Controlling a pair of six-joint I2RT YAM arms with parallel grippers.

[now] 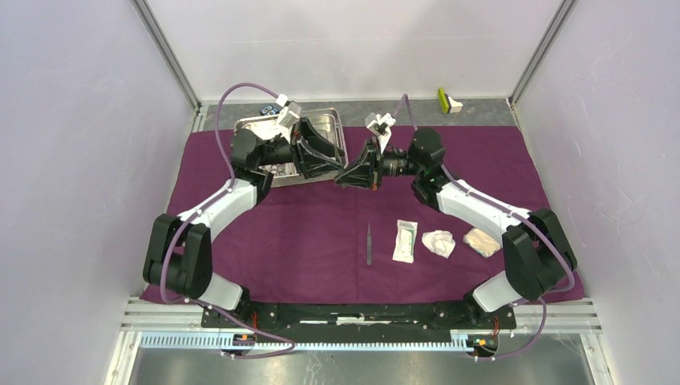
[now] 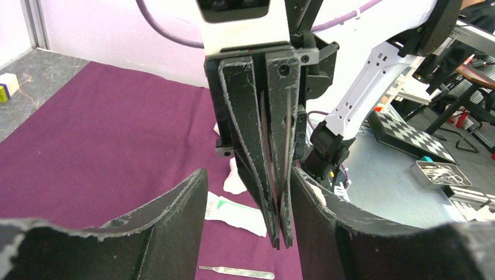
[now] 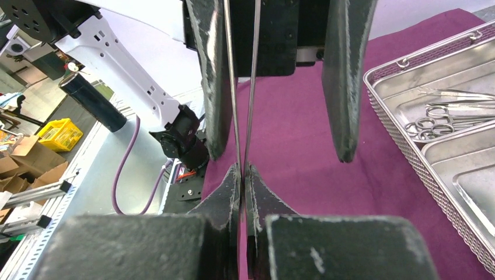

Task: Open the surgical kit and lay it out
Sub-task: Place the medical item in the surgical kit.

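Note:
My right gripper (image 3: 241,169) is shut on the tweezers (image 3: 254,70), whose two thin prongs point away from it. My left gripper (image 2: 248,175) faces it, open, with its fingers (image 3: 344,81) on either side of the prongs and the right fingertips. One prong runs close along one left finger. Both grippers (image 1: 346,172) meet above the purple cloth (image 1: 305,233). The steel tray (image 1: 321,128) sits at the back left, and its mesh wall (image 3: 385,111) holds ring-handled forceps (image 3: 435,122). On the cloth lie a slim metal instrument (image 1: 369,244), a white sealed packet (image 1: 406,241) and two gauze wads (image 1: 439,242) (image 1: 482,242).
A small yellow-and-white block (image 1: 447,100) lies on the grey floor at the back right, off the cloth. A small blue object (image 1: 265,108) sits behind the tray. Metal frame posts and pale walls enclose the table on three sides.

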